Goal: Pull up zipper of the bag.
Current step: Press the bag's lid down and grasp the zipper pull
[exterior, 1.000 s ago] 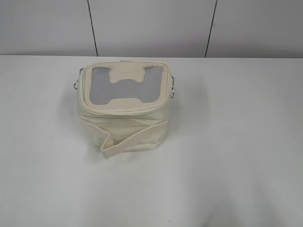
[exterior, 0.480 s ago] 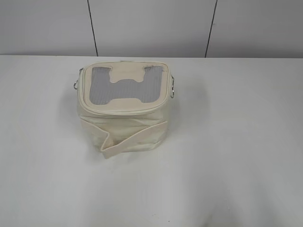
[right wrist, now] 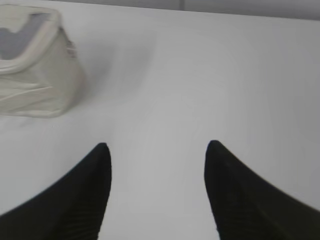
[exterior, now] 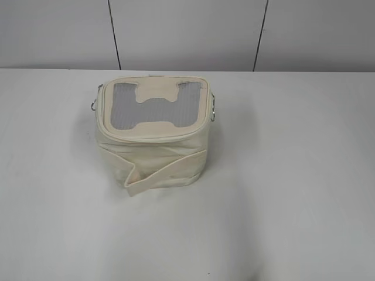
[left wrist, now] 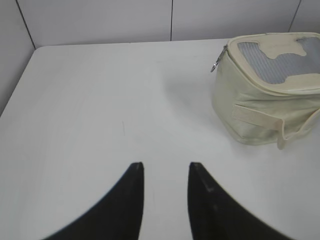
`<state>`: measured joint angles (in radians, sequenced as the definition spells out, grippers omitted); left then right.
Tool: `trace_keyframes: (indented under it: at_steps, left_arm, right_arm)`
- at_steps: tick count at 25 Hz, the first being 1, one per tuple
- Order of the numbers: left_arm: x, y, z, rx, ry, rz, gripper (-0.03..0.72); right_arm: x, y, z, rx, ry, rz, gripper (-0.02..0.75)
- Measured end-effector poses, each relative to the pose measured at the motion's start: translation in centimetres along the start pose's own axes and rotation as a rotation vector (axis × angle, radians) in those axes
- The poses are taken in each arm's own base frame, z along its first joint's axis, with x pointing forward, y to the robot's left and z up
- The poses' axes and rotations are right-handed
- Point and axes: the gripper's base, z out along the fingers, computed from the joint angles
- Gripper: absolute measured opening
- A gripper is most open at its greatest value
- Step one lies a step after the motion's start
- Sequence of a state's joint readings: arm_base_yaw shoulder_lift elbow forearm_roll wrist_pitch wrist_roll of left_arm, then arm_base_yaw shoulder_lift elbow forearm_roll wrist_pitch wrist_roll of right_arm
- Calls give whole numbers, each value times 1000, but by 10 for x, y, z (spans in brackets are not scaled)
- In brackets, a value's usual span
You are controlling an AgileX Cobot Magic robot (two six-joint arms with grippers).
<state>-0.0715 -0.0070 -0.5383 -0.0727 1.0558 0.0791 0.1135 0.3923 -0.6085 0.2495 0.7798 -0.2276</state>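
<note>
A cream bag (exterior: 152, 134) with a grey mesh top panel stands on the white table, left of centre in the exterior view. It also shows in the left wrist view (left wrist: 267, 90) at upper right and in the right wrist view (right wrist: 35, 65) at upper left. A small metal zipper pull (left wrist: 216, 64) hangs at the bag's upper left corner. My left gripper (left wrist: 165, 167) is open and empty, well short of the bag. My right gripper (right wrist: 157, 147) is open and empty, apart from the bag. Neither gripper shows in the exterior view.
The white table (exterior: 293, 175) runs back to a grey panelled wall (exterior: 187, 32). Metal rings (exterior: 214, 111) hang on the bag's sides. A loose cream strap (exterior: 158, 175) wraps the bag's front.
</note>
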Motion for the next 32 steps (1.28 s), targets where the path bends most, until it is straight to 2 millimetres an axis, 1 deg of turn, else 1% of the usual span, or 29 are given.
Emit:
trace_keyframes:
  at_steps: [2,3,4,6,7,9,10,12,13,15,16,17,19,20,23,24,26,28,32]
  left_arm:
    - [0,0,0,0,0,0,241]
    - [0,0,0,0,0,0,241]
    - [0,0,0,0,0,0,241]
    - [0,0,0,0,0,0,241]
    - [0,0,0,0,0,0,241]
    - [0,0,0,0,0,0,241]
    - [0,0,0,0,0,0,241]
    - [0,0,0,0,0,0,241]
    - [0,0,0,0,0,0,241]
    - [0,0,0,0,0,0,241]
    - [0,0,0,0,0,0,241]
    - [0,0,0,0,0,0,241]
    - [0,0,0,0,0,0,241]
    - [0,0,0,0,0,0,241]
    - [0,0,0,0,0,0,241]
    - [0,0,0,0,0,0,241]
    - [0,0,0,0,0,0,241]
    - [0,0,0,0,0,0,241]
    - [0,0,0,0,0,0,241]
  right_arm:
    - [-35,1,47,-127,44,-37,462]
    - [-52,1,68,-177,44,-87,461]
    - [-63,0,100,-241,81,-104,460]
    - [-90,-3,153,-340,98,-141,459]
    - [-101,-2,175,-387,95,-165,458]
    - [-120,1,227,-457,112,-217,456]
    - [-129,6,246,-493,109,-253,455]
    - [-132,21,291,-582,147,-283,454]
    - [-136,30,306,-630,150,-305,454]
    - [-132,48,340,-725,190,-326,454]
    - [-131,57,355,-761,200,-329,454]
    - [-132,66,364,-797,206,-334,454]
    - [-123,83,388,-860,241,-332,454]
    - [-122,92,395,-885,247,-334,454]
    - [-109,116,420,-937,272,-331,454]
    - [-108,124,425,-948,268,-334,454]
    - [-99,136,439,-964,280,-329,454]
    - [-90,146,449,-975,295,-318,454]
    - [-72,150,466,-979,348,-295,447]
